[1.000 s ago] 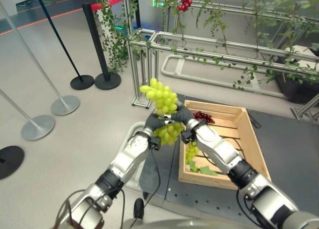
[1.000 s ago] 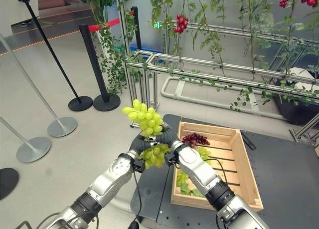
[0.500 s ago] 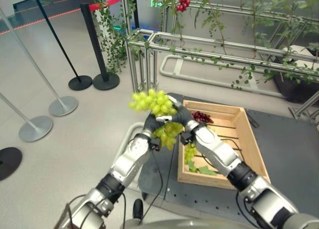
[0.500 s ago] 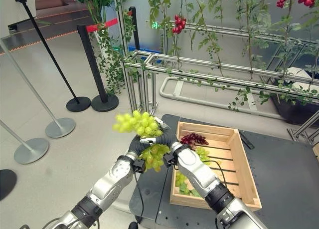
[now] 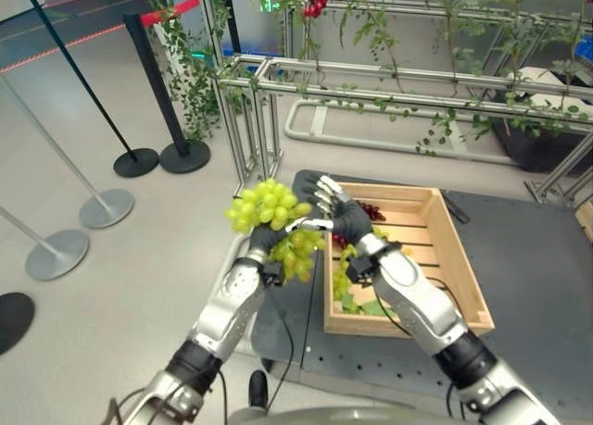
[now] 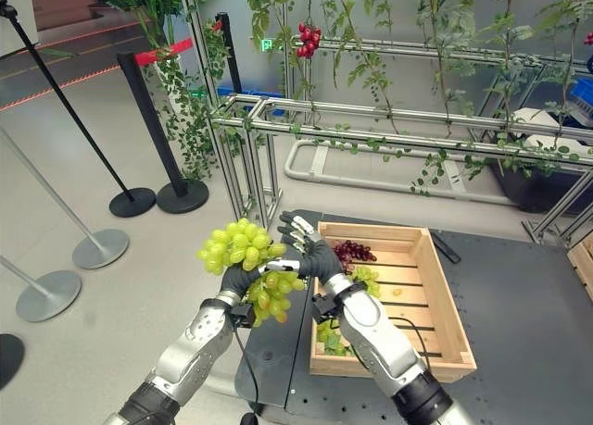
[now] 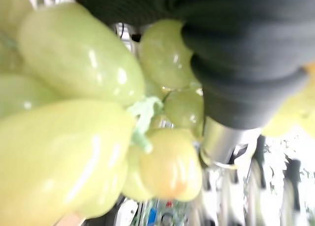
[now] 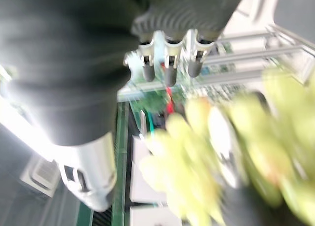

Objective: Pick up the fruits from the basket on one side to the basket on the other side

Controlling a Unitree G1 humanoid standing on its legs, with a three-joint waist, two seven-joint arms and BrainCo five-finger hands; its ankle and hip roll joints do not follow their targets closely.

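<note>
Grapes: a green bunch (image 5: 267, 206) of smooth, glossy oval berries is held in the air, left of the crate and beyond the platform's left edge.
Left hand: the left hand (image 5: 262, 241) is seen beneath the bunch, fingers curled round its stem part; berries hang above and below the grip.
Right hand: the right hand (image 6: 313, 251) is set against the bunch's right side, fingers straight and spread, nothing clasped.
Crate: a slatted wooden crate (image 5: 463, 291) is set on the dark platform (image 5: 547, 277); red grapes (image 6: 350, 252) are seen at its far-left corner and more green ones along its left side.
Wrist views: the berries' sheen and a pale green stem (image 7: 142, 117) are shown close.
Room: bare floor lies left, up to the barrier posts (image 5: 104, 207).
</note>
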